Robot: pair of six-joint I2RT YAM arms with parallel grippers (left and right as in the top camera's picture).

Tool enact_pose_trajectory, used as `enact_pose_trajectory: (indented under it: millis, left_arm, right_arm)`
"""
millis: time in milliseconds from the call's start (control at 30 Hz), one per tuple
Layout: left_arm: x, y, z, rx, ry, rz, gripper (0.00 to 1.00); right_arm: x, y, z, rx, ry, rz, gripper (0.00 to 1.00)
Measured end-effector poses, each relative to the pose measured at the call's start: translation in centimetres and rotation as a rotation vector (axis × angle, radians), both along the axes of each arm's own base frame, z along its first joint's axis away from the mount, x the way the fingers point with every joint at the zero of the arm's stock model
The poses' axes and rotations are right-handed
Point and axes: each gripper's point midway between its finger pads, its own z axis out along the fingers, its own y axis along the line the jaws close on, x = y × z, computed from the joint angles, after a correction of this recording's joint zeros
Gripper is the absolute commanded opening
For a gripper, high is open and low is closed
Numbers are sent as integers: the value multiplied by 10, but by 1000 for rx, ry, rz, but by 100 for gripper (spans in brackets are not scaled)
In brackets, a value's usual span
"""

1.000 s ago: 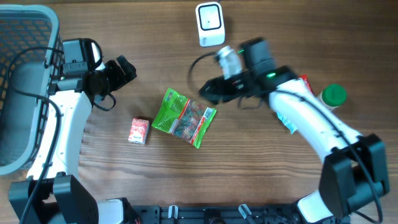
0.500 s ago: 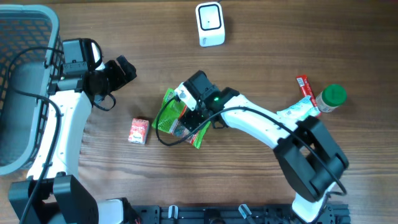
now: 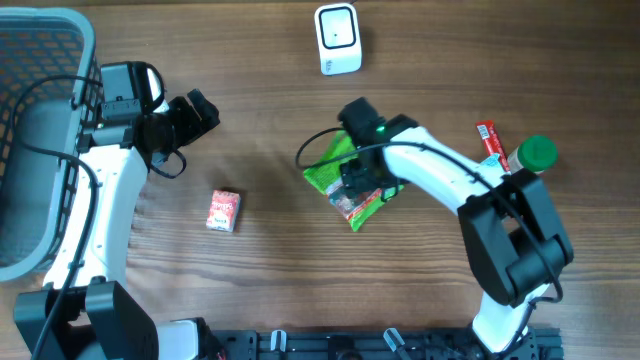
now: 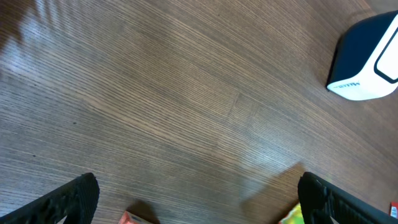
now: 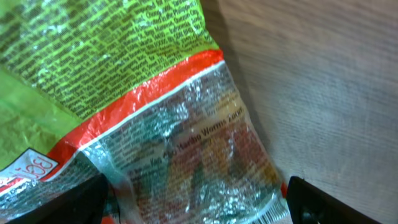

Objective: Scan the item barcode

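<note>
Straddling the green snack bag [image 5: 124,74] with right gripper [image 5: 196,202] spread wide; hovering left gripper [image 4: 199,199], likewise spread, above the wooden table [image 4: 186,93].

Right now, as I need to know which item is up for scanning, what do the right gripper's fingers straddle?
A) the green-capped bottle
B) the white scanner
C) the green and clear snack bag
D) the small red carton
C: in the right wrist view the right gripper has its open fingers either side of the snack bag, while the small red carton lies well apart from it.
</note>
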Motion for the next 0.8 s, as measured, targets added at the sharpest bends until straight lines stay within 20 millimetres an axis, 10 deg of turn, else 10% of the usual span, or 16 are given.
enact_pose_trajectory:
  millis: [167,500,600,667,800]
  left_arm:
    - [0,0,0,0,0,0,100]
    - [0,0,0,0,0,0,100]
    - [0,0,0,0,0,0,100]
    - [0,0,0,0,0,0,100]
    - [0,0,0,0,0,0,100]
  right_arm:
    - [-31,6,0,98,167,-62,69]
    - [-81,66,30,385,345,70,77]
    - [-66,79,64,482,207,168,57]
    - [-59,85,89,536,113,240,10]
    - [-56,101,116,586,-13,393,5]
